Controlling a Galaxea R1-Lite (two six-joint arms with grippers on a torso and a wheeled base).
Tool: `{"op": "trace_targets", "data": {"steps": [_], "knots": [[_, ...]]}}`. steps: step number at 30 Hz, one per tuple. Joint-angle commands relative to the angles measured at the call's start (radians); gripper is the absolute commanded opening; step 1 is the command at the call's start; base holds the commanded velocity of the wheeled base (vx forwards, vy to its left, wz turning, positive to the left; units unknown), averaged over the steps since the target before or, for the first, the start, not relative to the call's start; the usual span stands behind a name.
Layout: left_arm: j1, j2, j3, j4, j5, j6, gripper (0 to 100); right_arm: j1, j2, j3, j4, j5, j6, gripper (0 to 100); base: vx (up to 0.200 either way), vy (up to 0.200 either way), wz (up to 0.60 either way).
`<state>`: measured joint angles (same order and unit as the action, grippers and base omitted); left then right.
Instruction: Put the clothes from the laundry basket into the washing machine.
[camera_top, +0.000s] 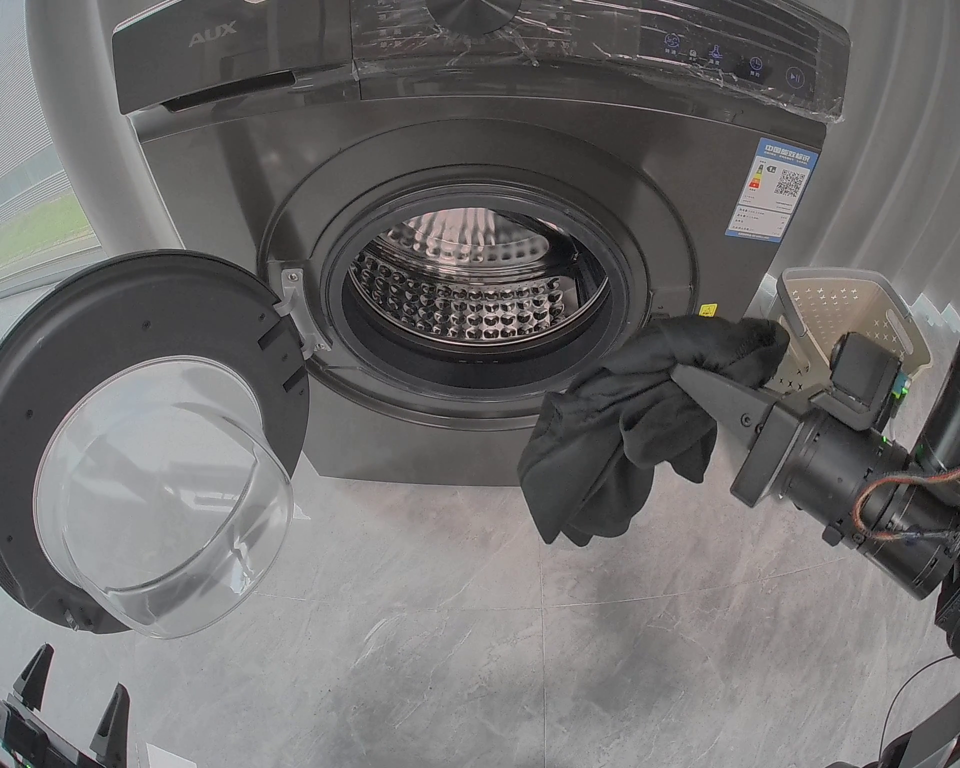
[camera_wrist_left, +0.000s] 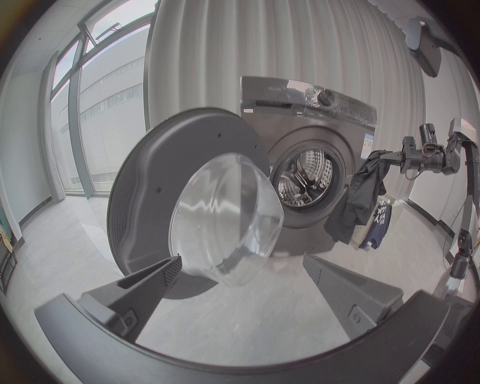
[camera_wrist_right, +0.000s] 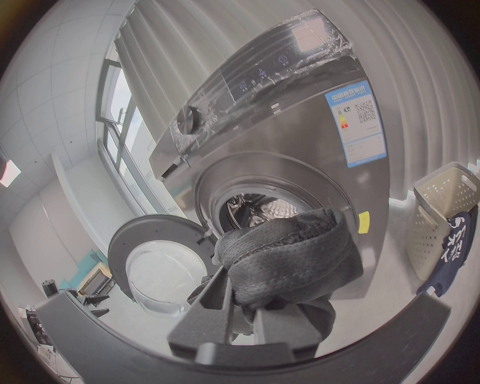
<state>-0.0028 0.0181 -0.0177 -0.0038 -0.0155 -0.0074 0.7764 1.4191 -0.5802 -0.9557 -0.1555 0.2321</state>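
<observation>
My right gripper (camera_top: 690, 375) is shut on a black garment (camera_top: 620, 430), which hangs in the air just right of the washing machine's open drum (camera_top: 478, 278). The right wrist view has the black garment (camera_wrist_right: 290, 260) bunched between the fingers (camera_wrist_right: 210, 310), in front of the drum opening (camera_wrist_right: 255, 207). A beige laundry basket (camera_top: 850, 315) stands on the floor right of the machine, behind my right arm; a dark blue garment (camera_wrist_right: 452, 250) hangs over its side. My left gripper (camera_wrist_left: 240, 272) is open, low at the left and facing the machine's door (camera_wrist_left: 200, 200).
The round door (camera_top: 140, 440) with its clear bowl is swung wide open to the left of the washing machine (camera_top: 480, 130). Grey tiled floor (camera_top: 450, 640) stretches in front of the machine. Curtains and a window are behind and to the left.
</observation>
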Motion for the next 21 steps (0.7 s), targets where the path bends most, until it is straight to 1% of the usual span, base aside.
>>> {"op": "trace_targets", "data": {"steps": [1,2,3,4,5,6,7,8,9,10,11,12,13,14,15,16,17,18,19,21], "knots": [[0.003,-0.013,-0.111,-0.104,-0.006,-0.026,100,0.021,0.058,-0.021,-0.061,0.007,0.013,0,0.0,0.0,0.0],[0.003,0.011,-0.188,-0.117,-0.014,-0.029,100,0.024,0.073,-0.027,-0.066,0.007,0.016,0,0.0,0.0,0.0],[-0.003,0.037,-0.22,-0.105,-0.023,-0.028,100,0.027,0.084,-0.033,-0.069,0.007,0.016,0,0.0,0.0,0.0],[-0.003,0.037,-0.22,-0.105,-0.023,-0.028,100,0.027,0.084,-0.033,-0.069,0.007,0.016,0,0.0,0.0,0.0],[-0.02,0.158,-0.251,-0.042,-0.129,0.012,100,0.04,0.146,-0.087,-0.074,-0.007,0.016,0,0.0,0.0,0.0],[-0.029,0.207,-0.246,-0.031,-0.198,0.024,100,0.05,0.175,-0.116,-0.077,-0.01,0.019,0,0.0,0.0,0.0],[-0.039,0.281,-0.232,-0.033,-0.279,0.037,100,0.063,0.198,-0.147,-0.08,-0.022,0.019,0,0.0,0.0,0.0],[-0.04,0.292,-0.231,-0.035,-0.29,0.038,100,0.066,0.201,-0.15,-0.081,-0.024,0.019,0,0.0,0.0,0.0],[-0.042,0.404,-0.22,-0.056,-0.396,0.043,100,0.089,0.222,-0.185,-0.098,-0.058,0.019,0,0.0,0.0,0.0],[-0.042,0.462,-0.22,-0.082,-0.44,0.052,100,0.098,0.23,-0.201,-0.109,-0.064,0.021,0,0.0,0.0,0.0],[-0.049,0.522,-0.223,-0.116,-0.474,0.057,100,0.103,0.245,-0.213,-0.115,-0.064,0.026,0,0.0,0.0,0.0],[-0.052,0.531,-0.223,-0.122,-0.477,0.058,100,0.103,0.247,-0.214,-0.117,-0.064,0.027,0,0.0,0.0,0.0],[-0.082,0.645,-0.226,-0.2,-0.512,0.072,100,0.103,0.274,-0.234,-0.12,-0.061,0.049,0,0.0,0.0,0.0],[-0.118,0.727,-0.226,-0.274,-0.518,0.072,100,0.104,0.288,-0.253,-0.12,-0.058,0.069,0,0.0,0.0,0.0],[-0.137,0.758,-0.225,-0.301,-0.518,0.072,100,0.104,0.291,-0.26,-0.12,-0.056,0.075,0,0.0,0.0,0.0],[-0.183,0.812,-0.225,-0.354,-0.518,0.067,100,0.106,0.296,-0.276,-0.12,-0.052,0.088,0,0.0,0.0,0.0],[-0.209,0.838,-0.225,-0.377,-0.517,0.061,100,0.106,0.297,-0.282,-0.12,-0.048,0.095,0,0.0,0.0,0.0],[-0.223,0.85,-0.225,-0.389,-0.515,0.061,100,0.107,0.299,-0.286,-0.12,-0.047,0.096,0,0.0,0.0,0.0],[-0.29,0.922,-0.228,-0.45,-0.503,0.06,100,0.113,0.3,-0.305,-0.12,-0.035,0.108,0,0.0,0.0,0.0],[-0.336,1.002,-0.229,-0.512,-0.486,0.053,100,0.115,0.302,-0.326,-0.118,-0.027,0.118,0,0.0,0.0,0.0]]}}
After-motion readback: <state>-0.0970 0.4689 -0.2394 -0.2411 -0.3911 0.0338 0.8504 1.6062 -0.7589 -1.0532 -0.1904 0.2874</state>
